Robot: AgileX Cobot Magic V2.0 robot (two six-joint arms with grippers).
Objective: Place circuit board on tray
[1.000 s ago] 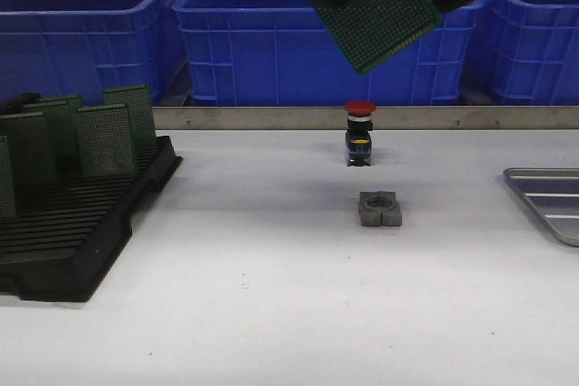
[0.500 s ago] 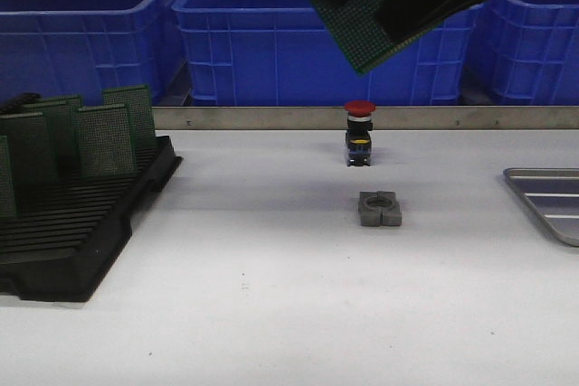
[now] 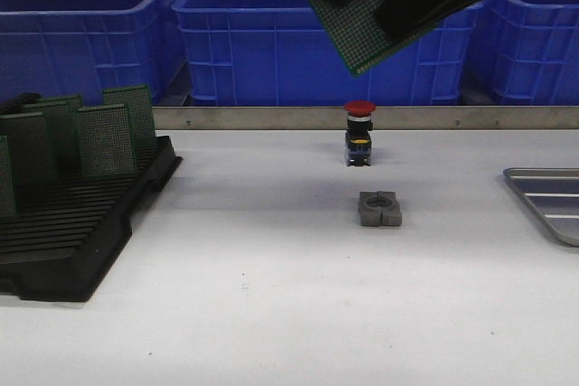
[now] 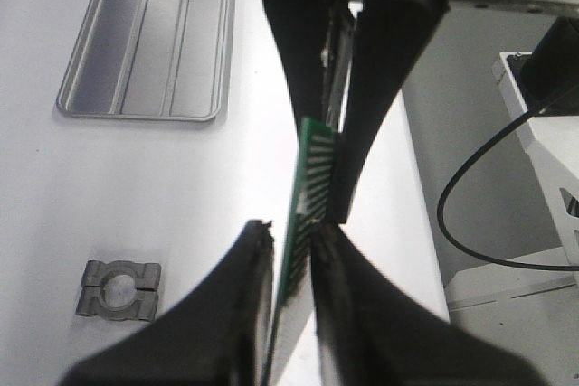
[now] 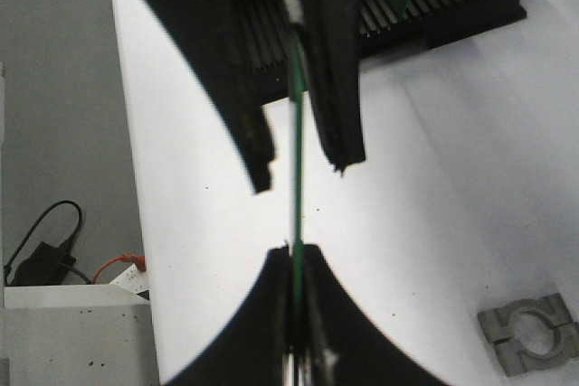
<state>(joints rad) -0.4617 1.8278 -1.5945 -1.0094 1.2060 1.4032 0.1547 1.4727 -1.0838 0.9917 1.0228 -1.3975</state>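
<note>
Both arms reach in at the upper edge of the front view, high above the white counter (image 3: 271, 314), and meet on one green perforated circuit board (image 3: 362, 15) that hangs tilted in the air in front of the big blue plastic crates (image 3: 271, 42). The left gripper (image 4: 291, 255) comes in from the upper left, its black jaws opening to let go of one edge of the board; in its wrist view the board is seen edge-on, loose between the two dark fingers (image 4: 249, 259). The right gripper (image 5: 294, 259) slants down from the upper right, and its wrist view shows its jaws closed on the opposite edge of the same thin green sheet, with the other arm's fingers facing it across the board.

The flat silver-grey metal tray with a low raised rim (image 3: 547, 201) lies on the counter at the far right, well apart from the board, and holds nothing visible. A black slotted plastic rack (image 3: 81, 223) at the left carries several upright green boards. Near the middle sit a red-capped push button (image 3: 360, 133) and, nearer the camera, a small grey metal clamp block (image 3: 379, 209).
</note>
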